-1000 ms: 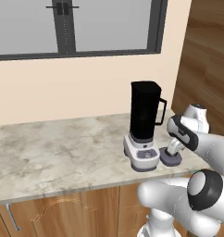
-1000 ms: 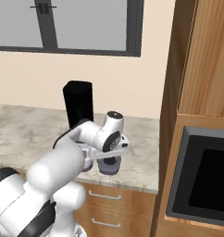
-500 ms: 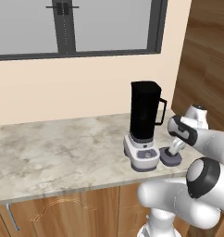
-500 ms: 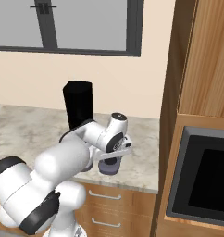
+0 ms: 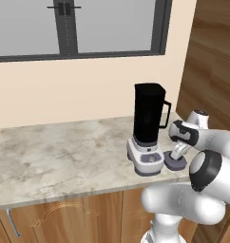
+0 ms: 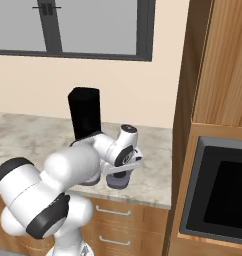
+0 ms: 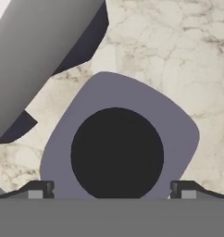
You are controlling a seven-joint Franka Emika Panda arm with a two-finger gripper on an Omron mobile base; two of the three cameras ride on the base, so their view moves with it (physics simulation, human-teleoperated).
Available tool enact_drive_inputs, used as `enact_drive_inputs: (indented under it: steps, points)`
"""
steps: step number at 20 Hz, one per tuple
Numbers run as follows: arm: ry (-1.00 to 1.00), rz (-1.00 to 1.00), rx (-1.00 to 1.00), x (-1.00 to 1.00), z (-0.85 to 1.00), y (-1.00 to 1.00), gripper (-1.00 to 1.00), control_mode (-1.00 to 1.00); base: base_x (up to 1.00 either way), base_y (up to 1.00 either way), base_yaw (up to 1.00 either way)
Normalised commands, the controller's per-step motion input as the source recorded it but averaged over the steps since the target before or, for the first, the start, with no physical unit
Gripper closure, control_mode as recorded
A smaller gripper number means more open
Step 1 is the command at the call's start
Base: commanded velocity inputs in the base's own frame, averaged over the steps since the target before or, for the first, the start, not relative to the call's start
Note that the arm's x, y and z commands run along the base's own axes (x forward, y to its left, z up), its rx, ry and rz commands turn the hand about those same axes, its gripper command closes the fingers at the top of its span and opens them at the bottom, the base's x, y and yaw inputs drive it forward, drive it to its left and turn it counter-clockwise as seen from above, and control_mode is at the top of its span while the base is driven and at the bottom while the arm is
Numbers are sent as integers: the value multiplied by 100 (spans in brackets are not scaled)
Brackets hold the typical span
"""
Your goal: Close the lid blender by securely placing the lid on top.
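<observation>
End effector [image 7: 117,192], spread wide, straddles the lid [image 7: 118,143] lying on the counter [image 5: 64,152] beside the blender [image 5: 148,128].

In the right base view the arm covers most of the blender's base and the very bottom of the jar, and the hand [image 6: 124,172] hides the top of the lid [image 6: 118,182]. In the left base view the hand's fingers are too small to tell apart. In the hand view the blender's base [image 7: 37,55] is cut off at the left edge.
</observation>
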Motion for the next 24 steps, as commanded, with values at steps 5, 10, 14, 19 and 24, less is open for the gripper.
enact_drive_inputs:
  steps: [5,10,14,19,24]
  points:
    - [0,0,0,9,-14,2,-100,-100,0,0,0]
    - [0,0,0,6,-11,16,-100,-100,0,0,0]
    - [0,0,0,1,-20,23,-100,-100,0,0,0]
    - [0,0,-1,2,-45,14,-100,-100,0,0,0]
    - [-3,2,-3,0,-89,21,-100,-100,0,0,0]
